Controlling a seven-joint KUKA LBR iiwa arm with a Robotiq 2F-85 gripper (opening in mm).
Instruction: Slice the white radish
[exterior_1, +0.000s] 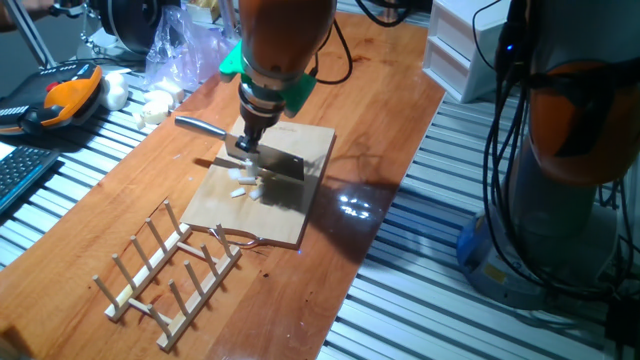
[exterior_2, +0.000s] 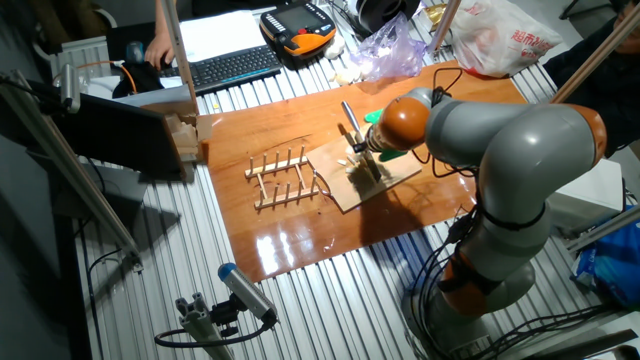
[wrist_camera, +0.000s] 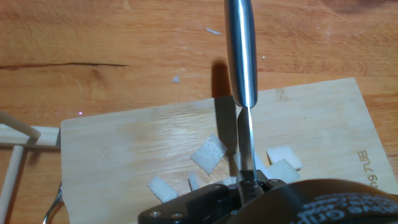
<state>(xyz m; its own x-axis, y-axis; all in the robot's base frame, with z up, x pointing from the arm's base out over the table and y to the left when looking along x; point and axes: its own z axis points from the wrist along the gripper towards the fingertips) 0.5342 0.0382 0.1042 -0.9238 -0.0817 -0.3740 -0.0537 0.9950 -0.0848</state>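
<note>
Jaws clamped on knife (wrist_camera: 245, 112) blade, edge down among white radish (wrist_camera: 209, 154) bits on wooden board (wrist_camera: 124, 149), handle pointing twelve o'clock over counter (wrist_camera: 93, 37).

Wooden rack (exterior_1: 170, 268) crowds board's (exterior_1: 300, 215) near end (touching?), bare tabletop (exterior_1: 370, 130) beside

Gripper (wrist_camera: 249, 186) fingertips hidden behind housing; cutting board (wrist_camera: 323, 124) cropped.

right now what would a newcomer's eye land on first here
The orange arm's gripper stands over the wooden board mid-table, its fingers shut on a knife held edge-down. Small white radish pieces lie scattered on the board beside the blade. A wooden dish rack sits beside the board on the table.
</note>
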